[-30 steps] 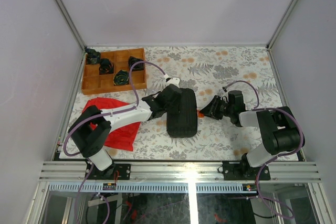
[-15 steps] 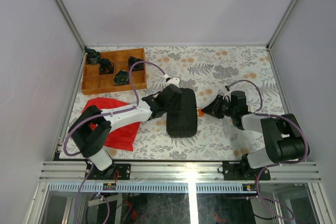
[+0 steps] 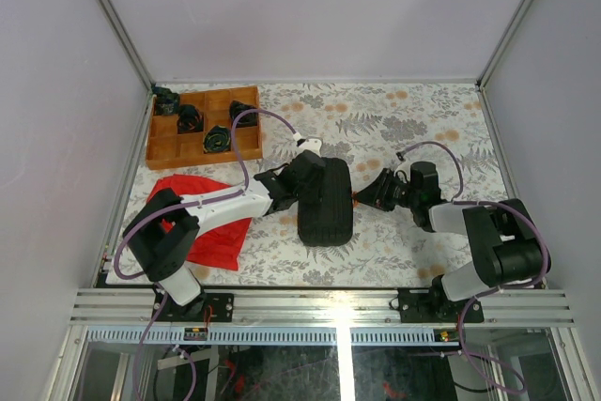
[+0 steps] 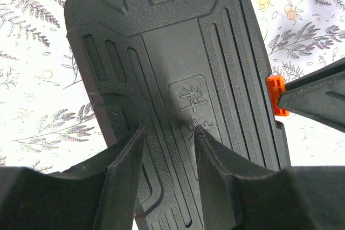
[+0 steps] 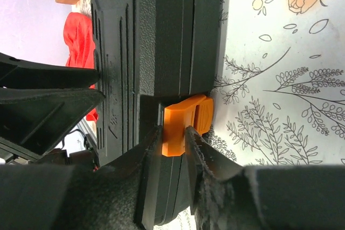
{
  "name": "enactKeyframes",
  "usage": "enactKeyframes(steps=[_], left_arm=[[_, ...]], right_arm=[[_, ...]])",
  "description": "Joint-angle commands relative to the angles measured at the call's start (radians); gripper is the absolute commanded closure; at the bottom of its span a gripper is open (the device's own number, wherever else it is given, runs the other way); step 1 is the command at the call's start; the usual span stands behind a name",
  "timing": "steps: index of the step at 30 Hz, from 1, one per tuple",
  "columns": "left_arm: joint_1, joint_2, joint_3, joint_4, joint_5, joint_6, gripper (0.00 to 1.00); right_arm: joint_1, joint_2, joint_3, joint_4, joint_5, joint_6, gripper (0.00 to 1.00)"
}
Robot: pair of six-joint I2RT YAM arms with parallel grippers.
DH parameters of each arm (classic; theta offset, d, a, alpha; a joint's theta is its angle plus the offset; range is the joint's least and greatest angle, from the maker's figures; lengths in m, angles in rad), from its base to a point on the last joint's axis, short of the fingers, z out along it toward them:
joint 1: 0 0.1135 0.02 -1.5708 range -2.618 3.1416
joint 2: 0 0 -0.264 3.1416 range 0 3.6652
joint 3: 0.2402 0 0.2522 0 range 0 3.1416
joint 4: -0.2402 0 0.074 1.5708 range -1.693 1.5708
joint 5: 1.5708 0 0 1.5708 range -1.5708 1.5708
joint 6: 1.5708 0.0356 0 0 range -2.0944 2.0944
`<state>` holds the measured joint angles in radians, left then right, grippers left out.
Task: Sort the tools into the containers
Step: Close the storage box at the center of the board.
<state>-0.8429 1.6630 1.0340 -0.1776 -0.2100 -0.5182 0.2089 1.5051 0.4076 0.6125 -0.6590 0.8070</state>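
- black case (image 3: 326, 202) closed, mid-frame on the tabletop (image 3: 413, 119)
- left pincer (image 4: 170, 131) — spread, tips resting on top of it
- right pincer (image 5: 173, 133) — pinching the orange latch (image 5: 183, 119) at its right edge

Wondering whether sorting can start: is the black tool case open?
No, the black tool case lies shut, halves pressed together, the right gripper pinching its orange latch.

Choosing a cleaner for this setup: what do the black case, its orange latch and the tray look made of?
Case: moulded plastic, matt and grainy, with ribs. Latch: smooth orange plastic, slightly glossy. Tray: probably wood, going by its warm brown colour; too small to be sure.
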Motion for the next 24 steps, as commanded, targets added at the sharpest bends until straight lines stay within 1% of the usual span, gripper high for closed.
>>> enactKeyframes(steps=[1, 5, 8, 13, 16, 20, 24], left_arm=[[-0.007, 0.102, -0.058, -0.138, 0.052, -0.006, 0.59], [-0.007, 0.104, -0.058, -0.138, 0.051, -0.007, 0.59], [-0.008, 0.105, -0.057, -0.138, 0.052, -0.006, 0.59], [-0.007, 0.104, -0.057, -0.138, 0.052, -0.006, 0.59], [-0.007, 0.105, -0.057, -0.140, 0.053, -0.005, 0.59], [-0.007, 0.106, -0.056, -0.140, 0.052, -0.005, 0.59], [-0.007, 0.108, -0.054, -0.140, 0.053, -0.006, 0.59]], right_arm=[[0.004, 0.015, 0.017, -0.008, -0.018, -0.023, 0.66], [0.006, 0.016, 0.017, -0.022, -0.013, -0.032, 0.64], [0.005, 0.017, 0.018, -0.026, -0.012, -0.037, 0.64], [0.005, 0.022, 0.026, -0.036, -0.009, -0.040, 0.74], [0.006, -0.002, 0.037, -0.102, 0.027, -0.074, 0.81], [0.005, -0.070, 0.059, -0.228, 0.127, -0.146, 0.85], [0.005, -0.138, 0.083, -0.302, 0.168, -0.190, 0.85]])
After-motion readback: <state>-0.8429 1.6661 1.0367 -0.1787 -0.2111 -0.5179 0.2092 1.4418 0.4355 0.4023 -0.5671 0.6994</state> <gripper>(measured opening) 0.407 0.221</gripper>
